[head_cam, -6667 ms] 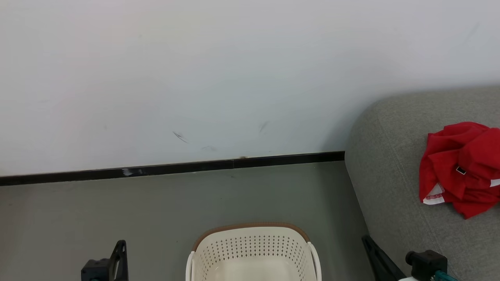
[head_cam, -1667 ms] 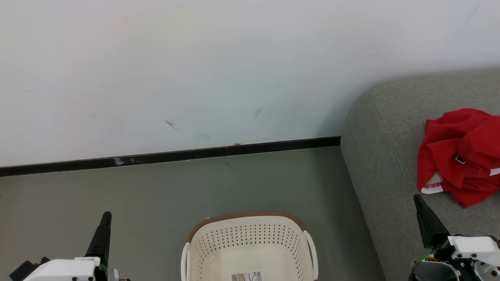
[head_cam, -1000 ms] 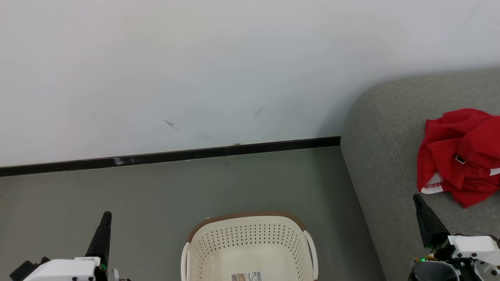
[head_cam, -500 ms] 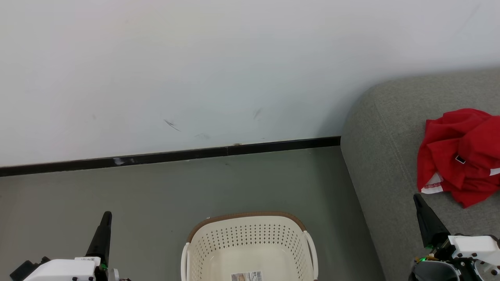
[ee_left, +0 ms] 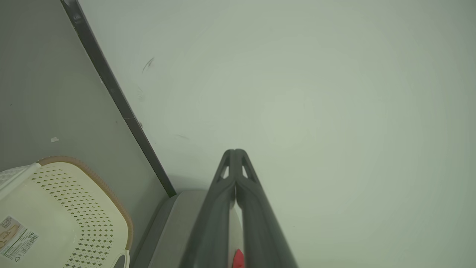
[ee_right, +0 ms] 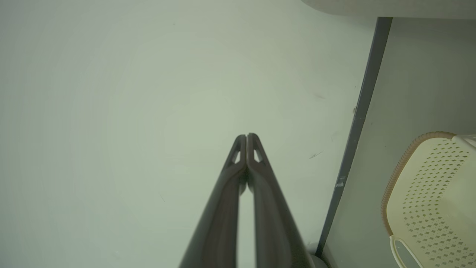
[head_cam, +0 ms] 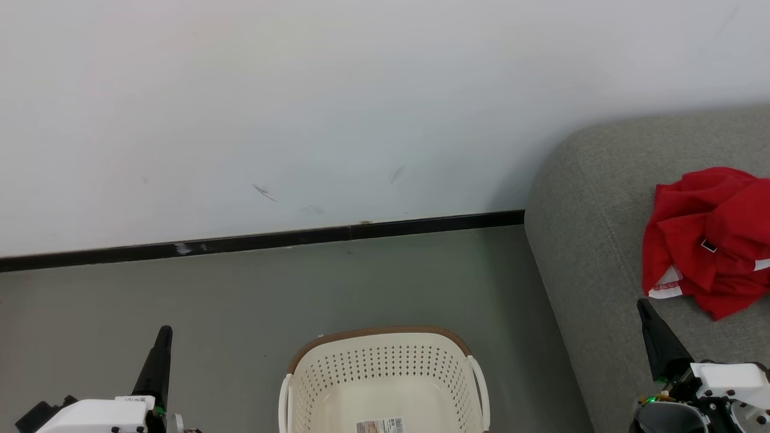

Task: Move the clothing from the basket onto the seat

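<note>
A: Nearest first: left tool at lower left, fingers pressed together, gripping nothing. Same for the right tool at lower right, closed and bare, seen in front of the sofa.
B: Between those 2?
A: The basket, on the floor near the sofa's side. Nothing red inside the visible part, just a label sticker on the bottom.
B: And the clothing?
A: Crumpled in a red heap on the sofa cushion, beyond the right tool and apart from it. Looks not yet started, judging by that.
B: Handling, if lifted?
A: Probably light, soft and floppy; likely to drape and trail. Best pinched at a thick raised fold on top, not the thin white-trimmed hem.
B: Farthest?
A: Black baseboard, then the scuffed white wall.
</note>
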Available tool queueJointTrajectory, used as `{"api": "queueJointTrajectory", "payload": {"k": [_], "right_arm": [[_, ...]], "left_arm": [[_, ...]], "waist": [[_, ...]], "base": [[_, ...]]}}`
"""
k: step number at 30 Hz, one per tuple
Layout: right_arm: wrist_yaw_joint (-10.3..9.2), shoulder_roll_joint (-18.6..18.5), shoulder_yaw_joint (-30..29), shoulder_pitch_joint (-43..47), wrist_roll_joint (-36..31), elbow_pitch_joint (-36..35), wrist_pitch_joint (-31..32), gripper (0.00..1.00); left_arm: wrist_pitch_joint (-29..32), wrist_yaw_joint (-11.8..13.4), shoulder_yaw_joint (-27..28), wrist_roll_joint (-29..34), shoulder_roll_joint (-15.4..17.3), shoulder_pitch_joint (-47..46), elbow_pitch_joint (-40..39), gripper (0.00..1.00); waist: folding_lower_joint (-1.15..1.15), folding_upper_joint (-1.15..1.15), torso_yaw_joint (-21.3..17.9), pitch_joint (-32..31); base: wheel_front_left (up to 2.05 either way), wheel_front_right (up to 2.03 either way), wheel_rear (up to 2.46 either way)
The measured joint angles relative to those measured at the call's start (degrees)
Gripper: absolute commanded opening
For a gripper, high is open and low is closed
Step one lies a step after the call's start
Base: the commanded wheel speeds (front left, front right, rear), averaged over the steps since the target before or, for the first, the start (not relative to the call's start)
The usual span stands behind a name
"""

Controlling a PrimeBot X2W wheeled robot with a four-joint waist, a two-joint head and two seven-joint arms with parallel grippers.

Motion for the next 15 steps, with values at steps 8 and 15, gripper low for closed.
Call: {"api": "queueJointTrajectory", "payload": {"k": [8, 15], "right_arm": [[0.0, 0.1, -0.1, 0.0, -0.3, 0.0, 0.0, 0.0], [0.0, 0.2, -0.2, 0.0, -0.3, 0.0, 0.1, 0.0]], "left_arm": [[0.0, 0.0, 0.0, -0.3, 0.0, 0.0, 0.0, 0.0], [0.0, 0.0, 0.0, -0.3, 0.0, 0.0, 0.0, 0.0]], "waist": [[0.0, 0.0, 0.0, 0.0], [0.0, 0.0, 0.0, 0.0]], "base": [[0.0, 0.0, 0.0], [0.0, 0.0, 0.0]]}}
